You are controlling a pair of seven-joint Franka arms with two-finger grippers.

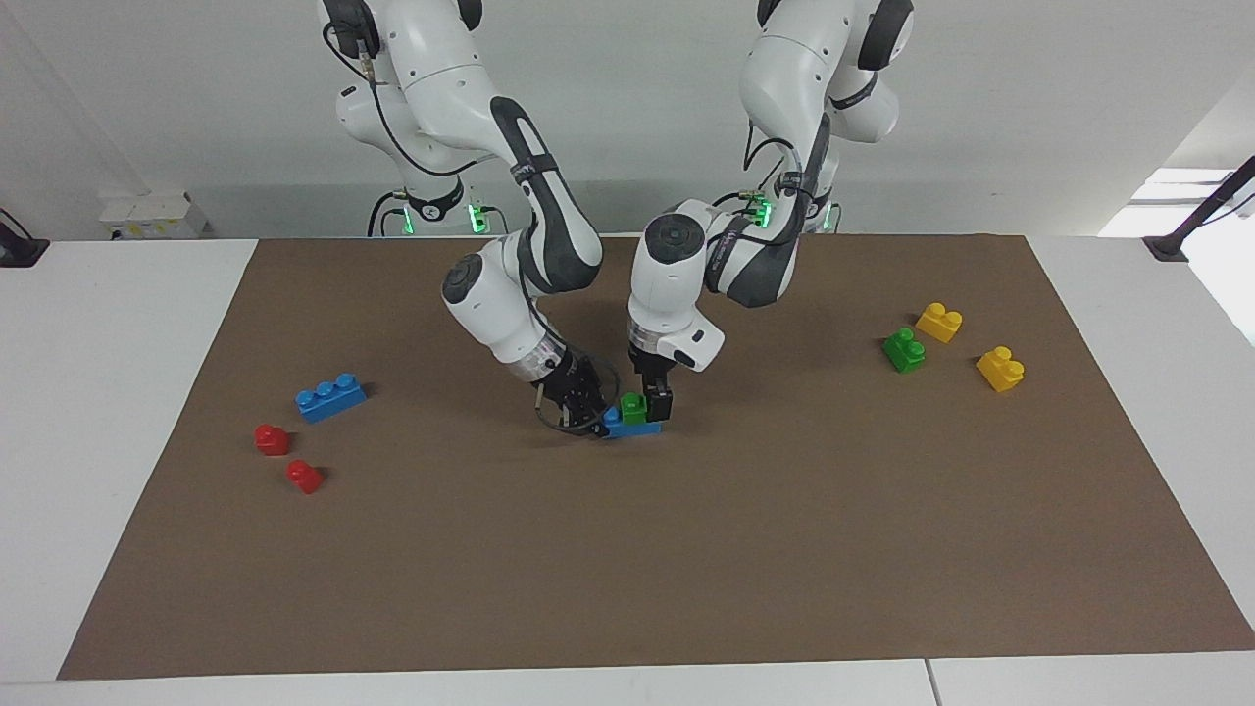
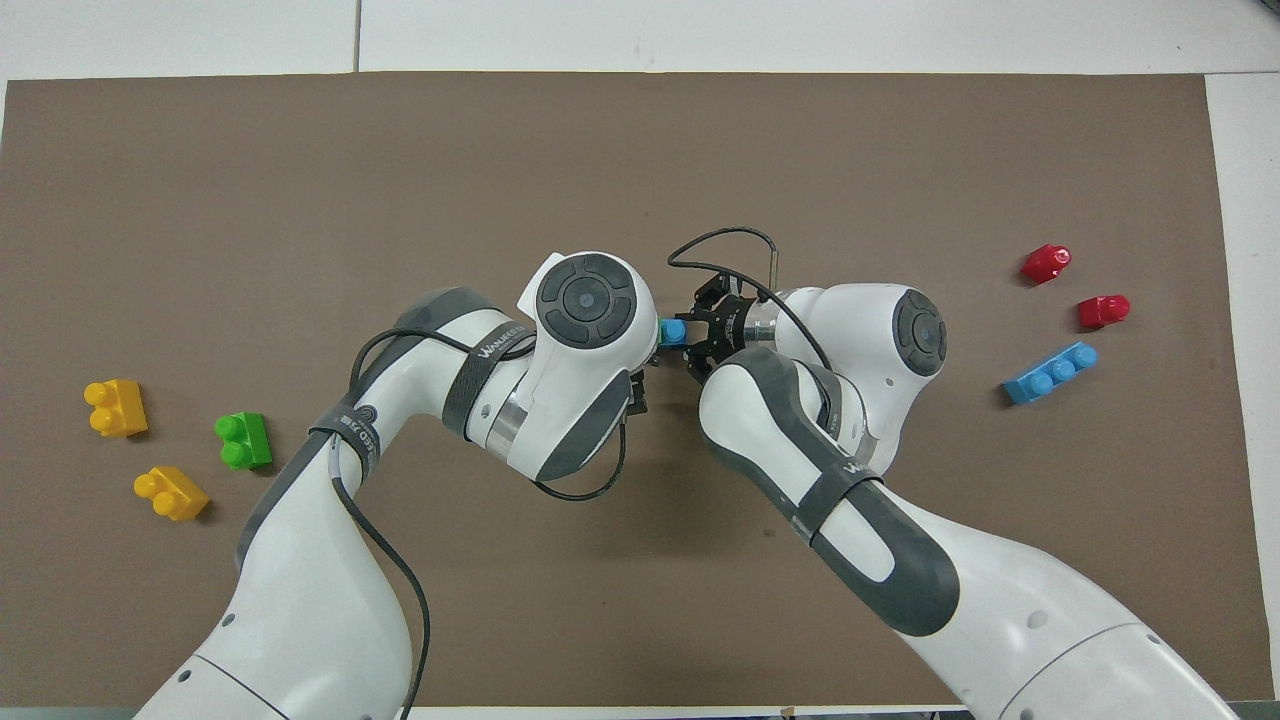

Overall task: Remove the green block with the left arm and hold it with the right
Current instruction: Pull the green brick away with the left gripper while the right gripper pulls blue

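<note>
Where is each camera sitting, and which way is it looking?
Facing view: high across the table, facing the robots; both whole arms show, right gripper and left gripper at the stacked bricks.
Overhead view: high above the robots' end, looking steeply down; arms enter from the bottom.
Shared: the blue brick, the loose green brick, the brown mat.
</note>
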